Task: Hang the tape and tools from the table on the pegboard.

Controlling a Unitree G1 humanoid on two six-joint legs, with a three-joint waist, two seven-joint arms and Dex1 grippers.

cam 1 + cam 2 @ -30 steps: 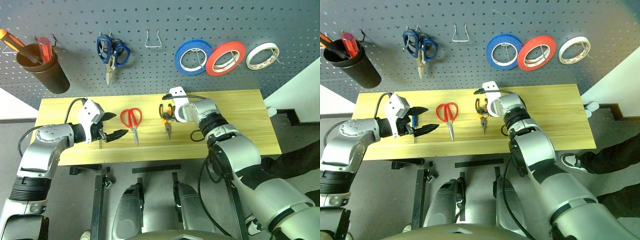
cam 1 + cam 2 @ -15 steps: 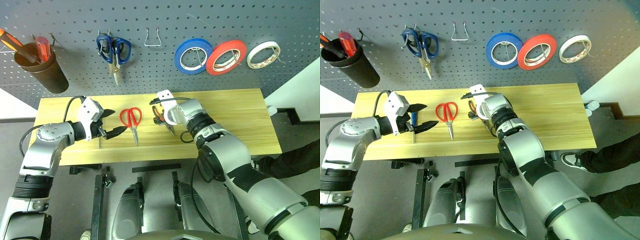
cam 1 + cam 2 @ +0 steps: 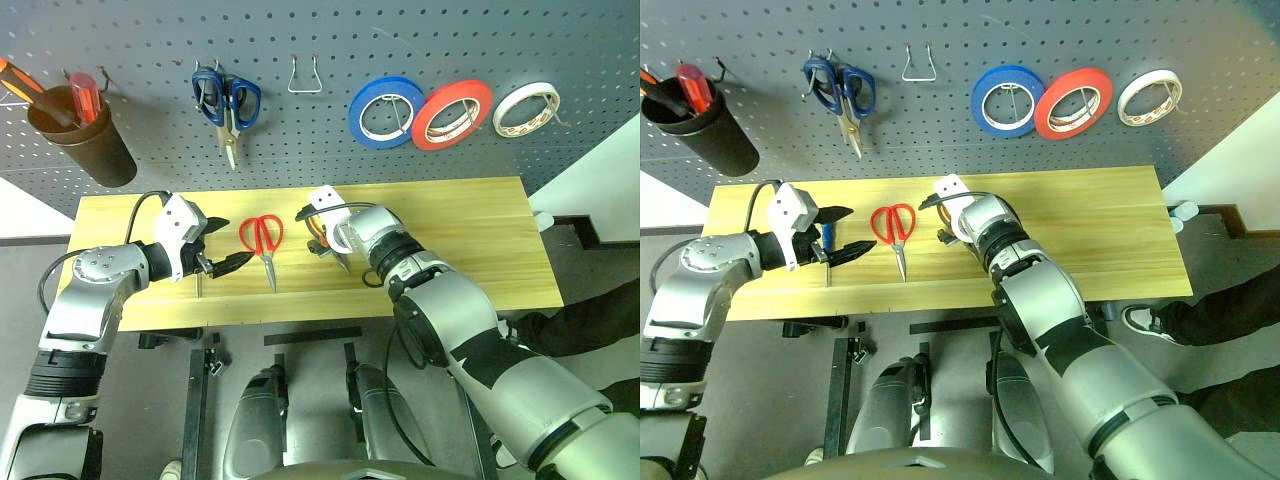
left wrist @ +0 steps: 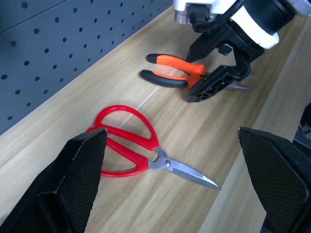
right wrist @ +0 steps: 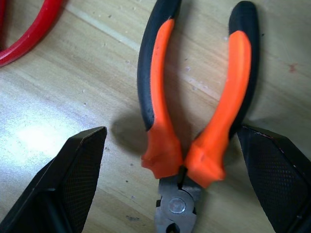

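On the pegboard point(image 3: 330, 150) the red tape point(image 3: 452, 114) hangs between a blue roll and a white roll. The pliers point(image 5: 194, 121), with orange-and-black handles, lie on the table point(image 3: 470, 230). My right gripper point(image 3: 322, 236) stands open just above them, one finger on each side of the handles near the joint. Left of them lie the red-handled scissors point(image 3: 262, 238), blades toward the front edge. My left gripper point(image 3: 230, 246) is open beside the scissors, pointing at them. The small blue-handled screwdriver point(image 3: 827, 240) lies under it.
Blue-handled scissors point(image 3: 227, 103) hang at the upper left of the pegboard beside a bare metal hook point(image 3: 305, 78). A dark cup point(image 3: 85, 135) with screwdrivers hangs at the far left. The blue roll point(image 3: 387, 112) and white roll point(image 3: 525, 108) flank the red tape.
My right gripper has shifted left and rolled, and now straddles the pliers' handles. The left gripper has stayed where it was. Both remain open.
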